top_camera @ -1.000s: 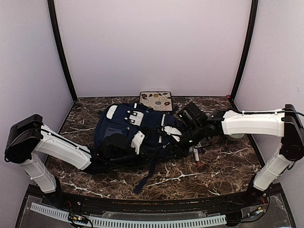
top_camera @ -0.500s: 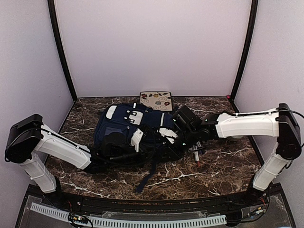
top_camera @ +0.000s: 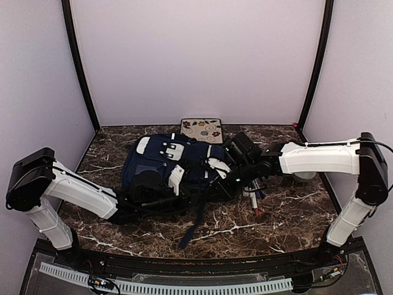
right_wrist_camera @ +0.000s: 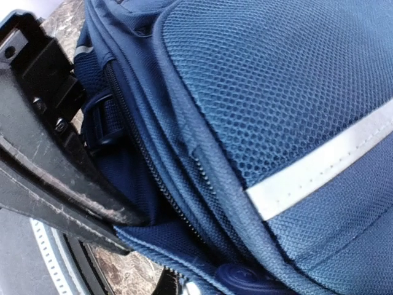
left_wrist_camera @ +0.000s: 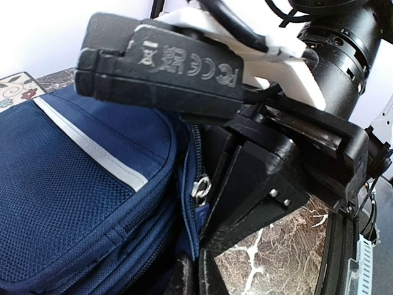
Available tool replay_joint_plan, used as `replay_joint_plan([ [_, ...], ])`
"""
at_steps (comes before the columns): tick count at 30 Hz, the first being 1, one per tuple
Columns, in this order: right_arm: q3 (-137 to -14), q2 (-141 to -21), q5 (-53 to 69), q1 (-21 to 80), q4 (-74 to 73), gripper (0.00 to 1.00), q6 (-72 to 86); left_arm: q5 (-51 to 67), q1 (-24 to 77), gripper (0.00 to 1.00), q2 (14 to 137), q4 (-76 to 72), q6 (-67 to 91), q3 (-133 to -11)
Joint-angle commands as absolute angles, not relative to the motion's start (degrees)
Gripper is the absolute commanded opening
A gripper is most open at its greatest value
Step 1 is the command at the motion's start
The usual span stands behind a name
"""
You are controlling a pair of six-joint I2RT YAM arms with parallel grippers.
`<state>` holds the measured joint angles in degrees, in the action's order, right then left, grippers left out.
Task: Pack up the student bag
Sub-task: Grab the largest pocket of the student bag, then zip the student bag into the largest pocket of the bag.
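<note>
A: Right gripper (top_camera: 220, 176): jaws pressed together at the zip seam on the backpack's (top_camera: 156, 161) right side. Cloth folds against one finger (right_wrist_camera: 55, 178). Whether it has caught any, can't tell.
B: Left gripper (top_camera: 150, 192)?
A: Also closed, low at the near edge, by the zip pull (left_wrist_camera: 201, 184). Probably steadying the bag so the zip can run.
B: Bag's position?
A: Flat, mid-table (top_camera: 282, 215). Pens (top_camera: 253, 200) lie just beside it, not yet packed.

signs — CE, FC, crossed-out bin | on — black camera housing (left_wrist_camera: 166, 67)
</note>
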<state>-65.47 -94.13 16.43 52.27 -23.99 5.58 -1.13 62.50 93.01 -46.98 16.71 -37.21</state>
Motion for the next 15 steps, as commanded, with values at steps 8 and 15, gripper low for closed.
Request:
replay_joint_plan([
  [8, -64.21, -90.52, 23.81, 47.30, -34.20, 0.00, -6.64, -0.39, 64.60, 0.00, 85.76, -45.25, 10.09, -36.68],
  [15, -62.20, -92.28, 22.95, 42.01, -44.46, 0.00, -15.02, -3.72, 64.60, 0.00, 83.20, -36.04, 7.05, -35.11],
])
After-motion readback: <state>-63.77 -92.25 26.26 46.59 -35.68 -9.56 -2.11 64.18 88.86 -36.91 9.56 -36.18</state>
